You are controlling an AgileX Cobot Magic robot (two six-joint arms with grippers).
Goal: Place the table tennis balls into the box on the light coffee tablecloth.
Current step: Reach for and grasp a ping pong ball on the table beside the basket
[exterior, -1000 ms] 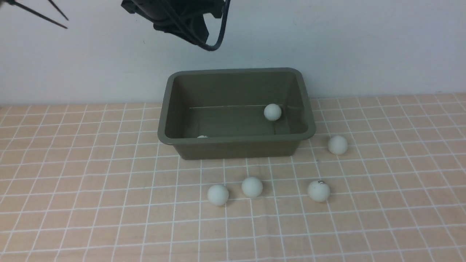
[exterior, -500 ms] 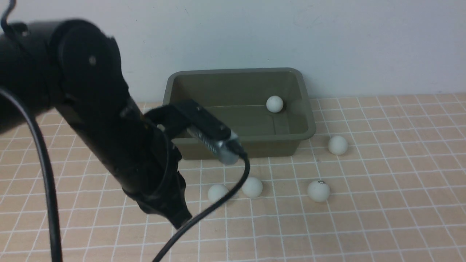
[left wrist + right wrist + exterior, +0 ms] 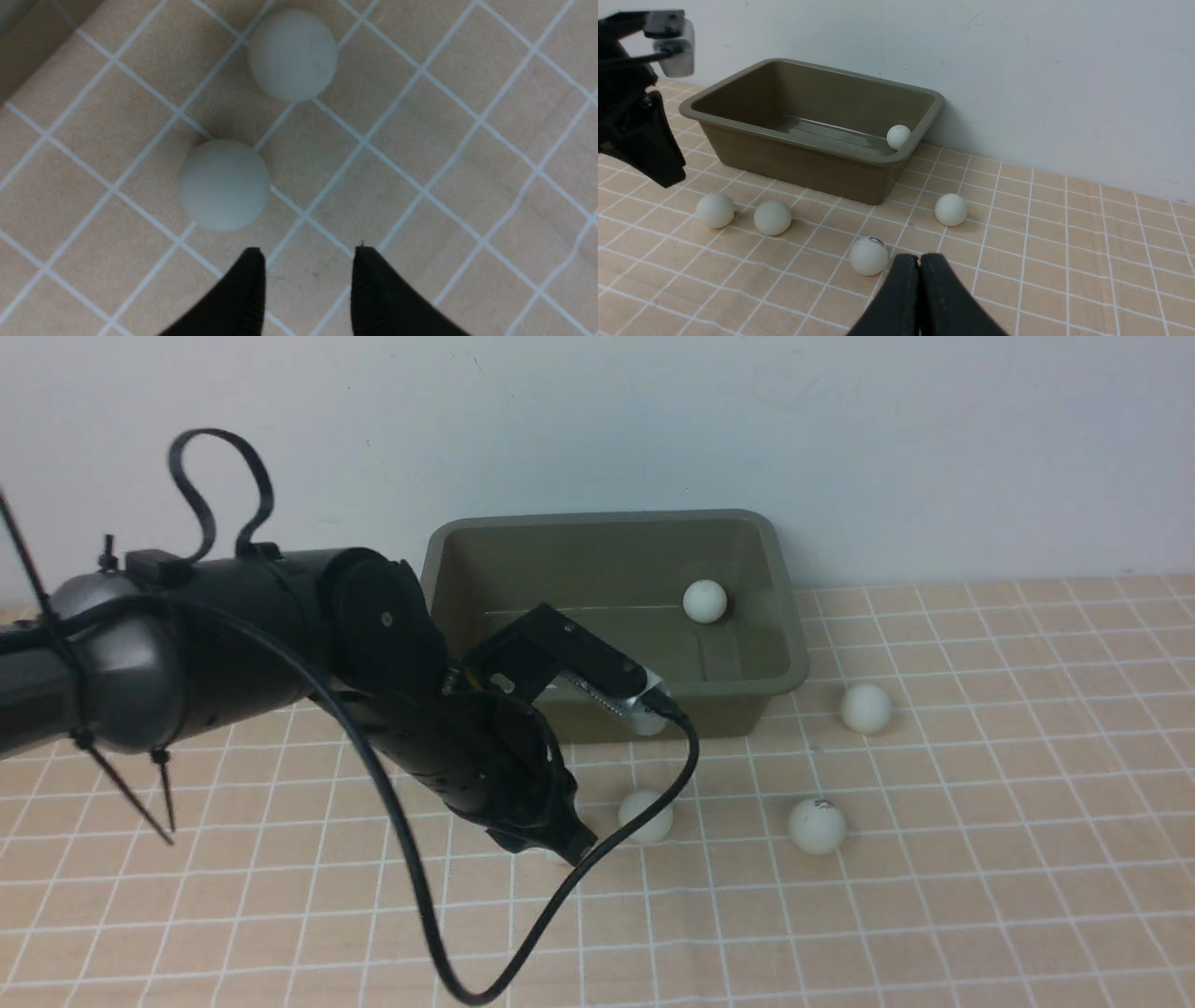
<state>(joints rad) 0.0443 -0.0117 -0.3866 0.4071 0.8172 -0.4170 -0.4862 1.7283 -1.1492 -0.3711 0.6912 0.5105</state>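
Note:
The olive-green box [image 3: 597, 519] stands at the back of the light coffee tablecloth [image 3: 980, 859] with two table tennis balls [image 3: 704, 601] inside, one near its far right corner. Three balls show on the cloth in the front view [image 3: 646, 817] [image 3: 817, 826] [image 3: 866, 707]. My left gripper [image 3: 560, 847] hangs low just in front of the box. Seen from the left wrist, that gripper [image 3: 308, 254] is open and empty, with two balls [image 3: 224, 184] [image 3: 292, 55] just beyond its tips. My right gripper [image 3: 920, 261] is shut, high above the table.
A white wall [image 3: 840, 429] rises right behind the box. My left arm [image 3: 233, 644] and its cable [image 3: 420, 896] stretch across the left half of the cloth. The right wrist view shows the box's front wall [image 3: 794, 163] and another ball [image 3: 951, 209] beside it.
My left arm has come down from above the box to the cloth in front of it, covering one ball. Its jaws have opened. One ball in the box rolled slightly farther back.

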